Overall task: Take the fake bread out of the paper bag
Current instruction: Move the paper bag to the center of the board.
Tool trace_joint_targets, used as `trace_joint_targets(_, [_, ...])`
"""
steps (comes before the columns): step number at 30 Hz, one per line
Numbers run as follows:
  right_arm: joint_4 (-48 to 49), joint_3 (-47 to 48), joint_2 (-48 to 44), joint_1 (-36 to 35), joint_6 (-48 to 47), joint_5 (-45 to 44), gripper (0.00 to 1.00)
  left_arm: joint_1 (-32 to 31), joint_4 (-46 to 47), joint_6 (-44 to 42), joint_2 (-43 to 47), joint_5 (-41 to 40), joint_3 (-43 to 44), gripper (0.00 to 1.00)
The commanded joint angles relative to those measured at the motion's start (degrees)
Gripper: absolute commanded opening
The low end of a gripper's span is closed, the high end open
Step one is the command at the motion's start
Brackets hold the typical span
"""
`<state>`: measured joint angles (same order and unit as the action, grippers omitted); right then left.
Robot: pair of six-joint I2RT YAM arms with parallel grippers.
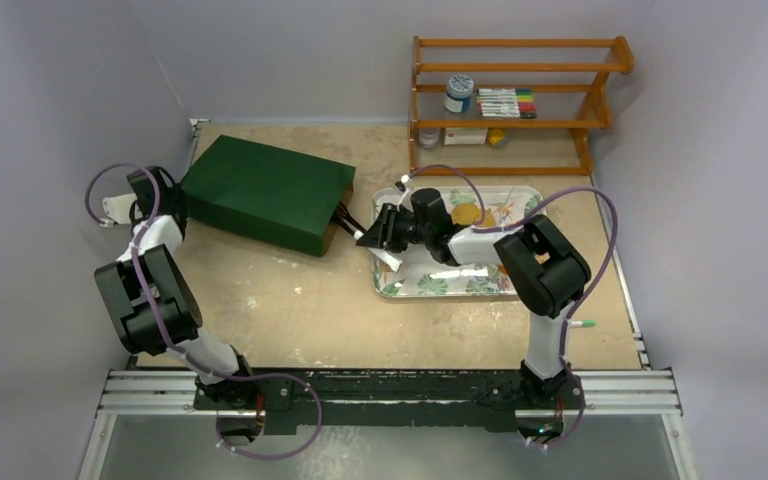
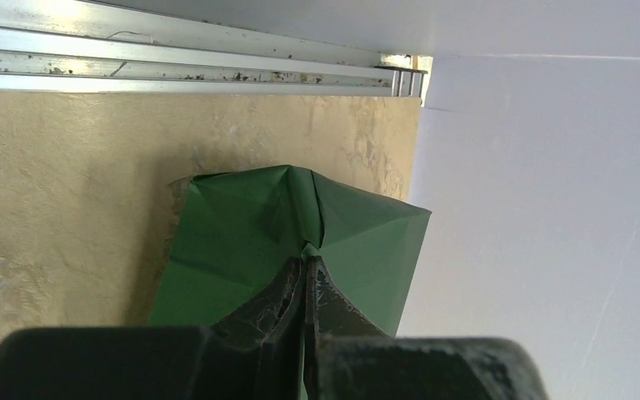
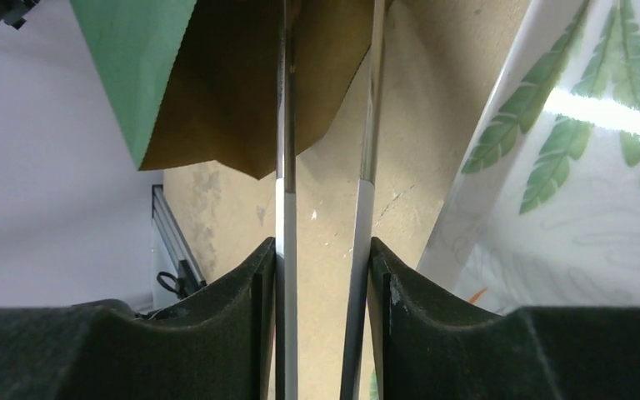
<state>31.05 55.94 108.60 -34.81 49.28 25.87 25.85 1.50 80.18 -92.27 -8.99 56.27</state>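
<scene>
The dark green paper bag (image 1: pixel 265 190) lies on its side at the back left, mouth facing right. My left gripper (image 1: pixel 173 203) is shut on a fold at the bag's closed end (image 2: pixel 300 217); its jaws (image 2: pixel 308 265) pinch the green paper. My right gripper (image 1: pixel 385 235) holds a pair of tongs (image 3: pixel 286 167), whose dark tips (image 1: pixel 345 215) reach to the bag's mouth. The right wrist view shows the bag's brown inside (image 3: pixel 242 83); no bread shows in it. One golden bread piece (image 1: pixel 467 214) lies on the leaf-patterned tray (image 1: pixel 430 285). Other bread is hidden.
The tray's edge (image 3: pixel 567 167) is under the handle end of the tongs. A wooden shelf (image 1: pixel 515 100) with a jar (image 1: pixel 458 93) and markers (image 1: pixel 507 102) stands at the back right. A pen (image 1: pixel 582 324) lies near the right edge. Walls close in on the left and right.
</scene>
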Motion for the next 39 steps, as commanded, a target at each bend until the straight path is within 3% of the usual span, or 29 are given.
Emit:
trace_joint_targets(1, [8.2,3.7,1.4,0.2,-1.2,3.2,0.43,0.2,1.2,-2.1,3.2,-1.1,2.3,0.00])
trace_joint_targets(14, [26.5,1.1,6.1,0.3,8.0,6.7,0.45,0.2,1.8,-4.7,4.3,-0.8,1.4,0.00])
trace_joint_targets(39, [27.6,7.2,12.9,0.4,12.8,4.1,0.46,0.3,4.6,-4.9,6.8,-0.1,-4.1,0.00])
